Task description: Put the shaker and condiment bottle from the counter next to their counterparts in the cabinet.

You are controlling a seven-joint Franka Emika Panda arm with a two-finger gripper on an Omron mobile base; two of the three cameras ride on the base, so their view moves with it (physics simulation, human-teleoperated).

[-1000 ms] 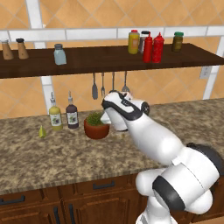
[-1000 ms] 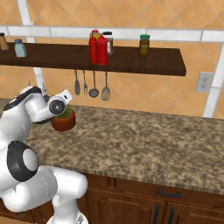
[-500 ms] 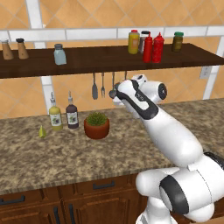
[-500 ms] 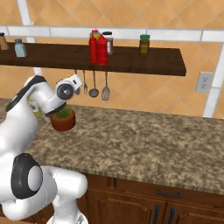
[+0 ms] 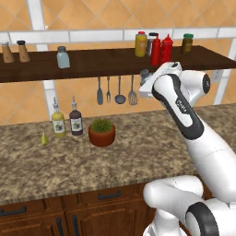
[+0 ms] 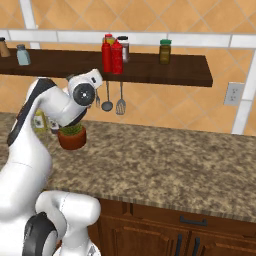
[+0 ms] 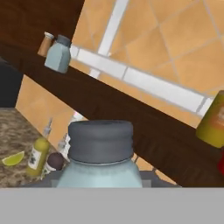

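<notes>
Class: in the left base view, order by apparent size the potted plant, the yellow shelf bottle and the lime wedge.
1. potted plant
2. yellow bottle, though it stands farther back, so this is unsure
3. lime wedge

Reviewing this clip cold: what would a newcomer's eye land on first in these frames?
Probably the white arm raised just below the cabinet, its gripper shut on the shaker, whose grey cap looms large in the hand view. Next, the shaker's twin standing alone towards the shelf's left, beside two brown wooden shakers. Then the two red bottles and a yellow one clustered further right on the same shelf.
</notes>
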